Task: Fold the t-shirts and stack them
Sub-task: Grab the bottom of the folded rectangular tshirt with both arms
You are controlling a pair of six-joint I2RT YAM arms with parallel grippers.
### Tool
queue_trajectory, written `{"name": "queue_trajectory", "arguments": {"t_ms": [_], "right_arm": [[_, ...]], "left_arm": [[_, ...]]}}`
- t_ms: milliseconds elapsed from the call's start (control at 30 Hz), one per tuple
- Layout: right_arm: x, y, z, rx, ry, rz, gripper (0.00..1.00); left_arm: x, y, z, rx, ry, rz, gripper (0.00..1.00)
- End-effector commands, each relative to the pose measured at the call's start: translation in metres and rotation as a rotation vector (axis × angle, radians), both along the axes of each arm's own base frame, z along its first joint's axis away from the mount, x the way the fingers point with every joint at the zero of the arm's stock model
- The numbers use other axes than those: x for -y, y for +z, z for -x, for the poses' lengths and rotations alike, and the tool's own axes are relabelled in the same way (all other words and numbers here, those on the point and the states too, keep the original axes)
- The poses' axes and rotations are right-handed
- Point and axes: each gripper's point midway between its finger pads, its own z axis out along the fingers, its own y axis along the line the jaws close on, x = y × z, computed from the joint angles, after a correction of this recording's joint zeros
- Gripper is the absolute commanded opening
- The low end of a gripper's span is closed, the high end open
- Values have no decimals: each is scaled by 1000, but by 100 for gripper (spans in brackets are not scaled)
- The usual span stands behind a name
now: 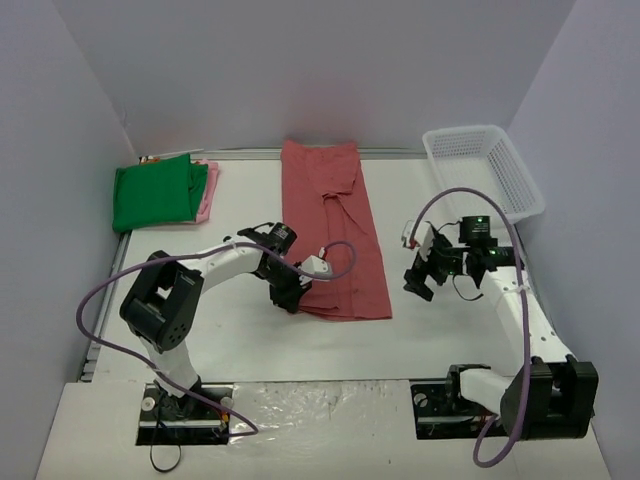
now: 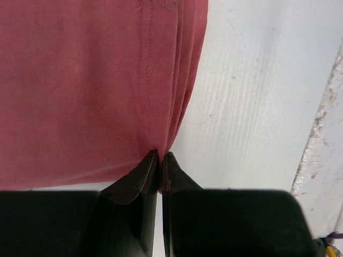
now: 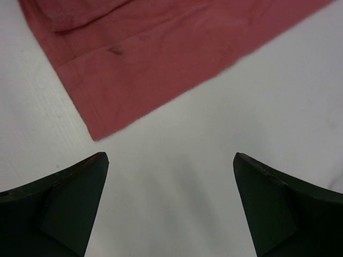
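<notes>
The dusty-red t-shirt lies folded lengthwise into a long strip down the middle of the table. My left gripper is shut on its near left corner; the left wrist view shows the layered red cloth pinched between the closed fingers. My right gripper is open and empty, to the right of the shirt above bare table; the shirt's near corner shows ahead of it. The green t-shirt lies folded at the far left on top of the pale pink one.
A white plastic mesh basket stands at the far right corner. White walls close in the table at the back and both sides. The table's left edge runs beside my left arm.
</notes>
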Motion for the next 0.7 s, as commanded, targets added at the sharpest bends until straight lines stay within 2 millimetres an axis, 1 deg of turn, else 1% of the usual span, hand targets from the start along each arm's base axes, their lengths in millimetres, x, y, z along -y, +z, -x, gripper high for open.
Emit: {"name": "queue_trajectory", "arguments": {"t_ms": [0, 33, 67, 100, 133, 167, 200, 300, 333, 367, 400, 433, 500, 567, 600, 633, 667], "right_arm": [[-32, -24, 32, -61, 255, 52, 98], [-36, -26, 35, -76, 285, 66, 94], [-46, -30, 42, -96, 333, 73, 90], [-50, -36, 46, -136, 352, 77, 88], [-54, -38, 48, -151, 367, 88, 86], [-61, -45, 55, -182, 406, 103, 85], [-63, -49, 57, -185, 427, 127, 83], [-57, -70, 61, -204, 469, 215, 74], [-52, -75, 59, -206, 459, 245, 65], [-49, -83, 59, -219, 460, 261, 63], [-47, -86, 60, -226, 462, 272, 62], [-46, -88, 60, -227, 467, 281, 58], [-45, -91, 61, -222, 471, 283, 56], [-46, -91, 57, -188, 461, 287, 50], [-48, -94, 61, -189, 465, 287, 49], [-51, -94, 60, -183, 463, 284, 45], [-53, -94, 60, -183, 459, 277, 44]], "left_arm": [[3, 11, 16, -79, -46, 41, 2], [2, 10, 17, -88, -44, 37, 2], [2, 10, 18, -104, -42, 50, 2], [0, 8, 16, -121, -31, 54, 2], [-1, 8, 16, -135, -23, 63, 2], [-1, 8, 17, -152, -20, 81, 2], [-3, 7, 13, -163, -6, 80, 2], [-6, 8, 9, -195, 7, 95, 2], [-7, 8, 9, -202, 8, 97, 2], [-7, 7, 9, -212, 6, 98, 2], [-7, 8, 9, -219, 6, 102, 2], [-8, 8, 7, -220, 13, 104, 2], [-8, 9, 6, -229, 18, 114, 2], [-11, 9, 4, -238, 26, 118, 2], [-12, 9, 4, -249, 29, 119, 2], [-11, 9, 4, -253, 27, 122, 2], [-12, 8, 3, -258, 28, 122, 2]]}}
